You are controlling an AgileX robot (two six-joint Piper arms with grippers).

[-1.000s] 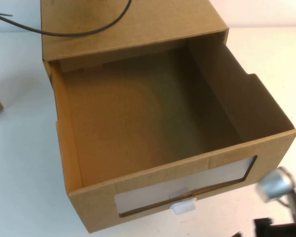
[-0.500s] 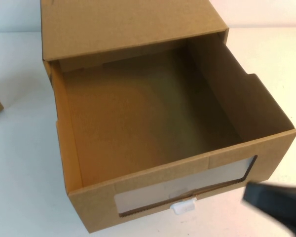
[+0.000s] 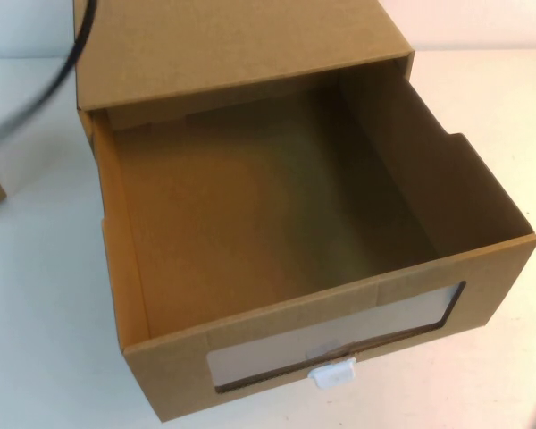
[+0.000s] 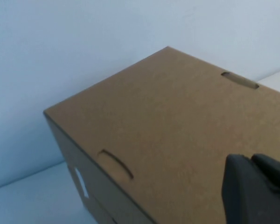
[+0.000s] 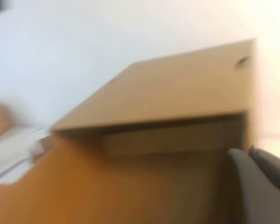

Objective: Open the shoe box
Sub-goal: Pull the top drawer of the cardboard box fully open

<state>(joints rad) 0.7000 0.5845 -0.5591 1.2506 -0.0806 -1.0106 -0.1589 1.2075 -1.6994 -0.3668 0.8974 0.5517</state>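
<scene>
Cardboard shoe box (image 3: 250,54) on the white table (image 3: 36,295): sleeve (image 4: 177,121) on the far side, drawer (image 3: 250,326) drawn well out toward the near edge, empty. We judge the opening essentially done. Right gripper (image 5: 246,154) is closed on nothing, clear of the drawer's near right side. Left gripper (image 4: 251,161) is over the sleeve's top; we cannot tell its state. Risks: the dark cable (image 3: 62,71) crossing the far left corner could snag and skew the sleeve. Further pull on the white tab (image 3: 332,374) might free the drawer entirely.
</scene>
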